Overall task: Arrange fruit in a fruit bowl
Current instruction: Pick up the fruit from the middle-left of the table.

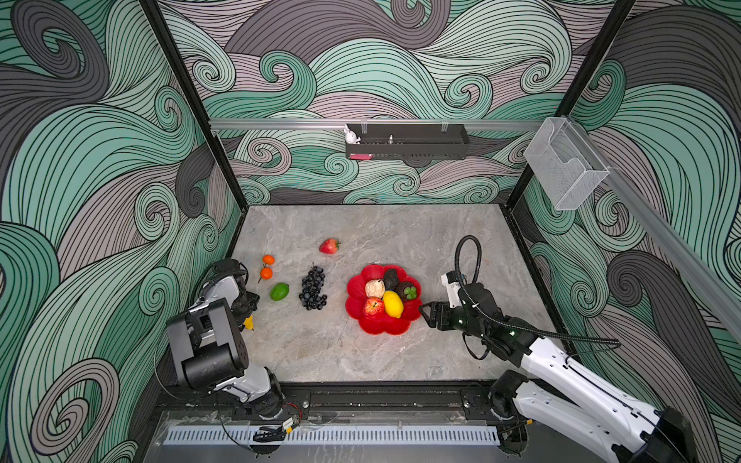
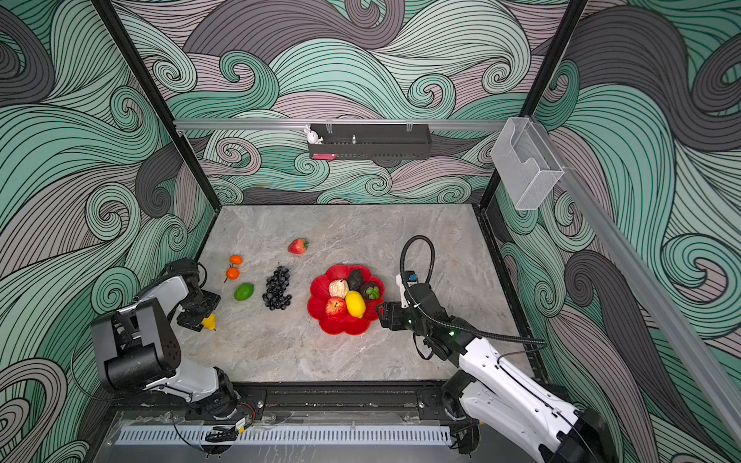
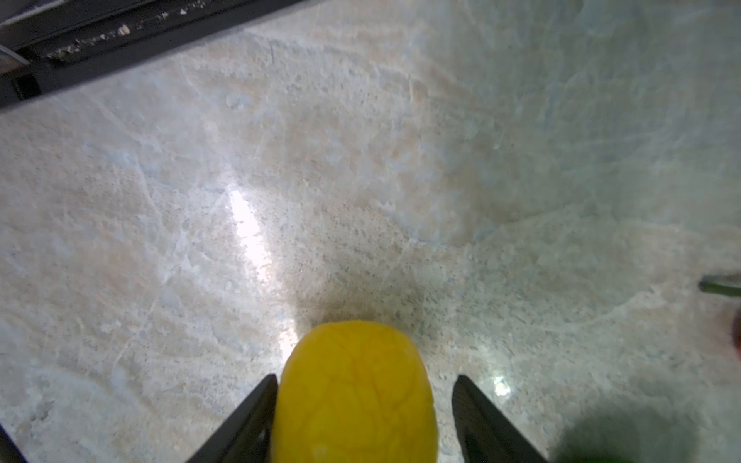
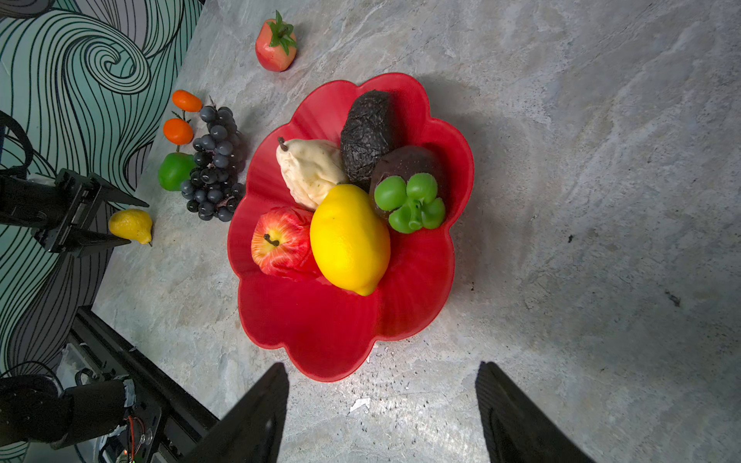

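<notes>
The red fruit bowl (image 1: 385, 326) (image 4: 320, 320) holds a red apple (image 1: 373, 308), a large lemon (image 1: 393, 304), a beige lumpy piece (image 1: 375, 288), a dark avocado-like piece and a dark mangosteen with a green cap. A strawberry (image 1: 329, 246), two oranges (image 1: 266, 273), a lime (image 1: 279, 291) and a grape bunch (image 1: 313, 288) lie on the table to its left. A small lemon (image 2: 209, 321) (image 3: 353, 393) rests on the table between the fingers of my left gripper (image 3: 367, 379); one finger meets it and a gap shows at the other. My right gripper (image 4: 383, 366) (image 1: 425, 314) stands open and empty just off the bowl's right rim.
A black wall tray (image 1: 407, 142) with a white rabbit figure (image 1: 351, 135) hangs on the back rail. A clear mesh bin (image 1: 561, 164) hangs on the right rail. Black frame bars (image 1: 381, 391) edge the marble table, and the left wall stands close behind my left arm.
</notes>
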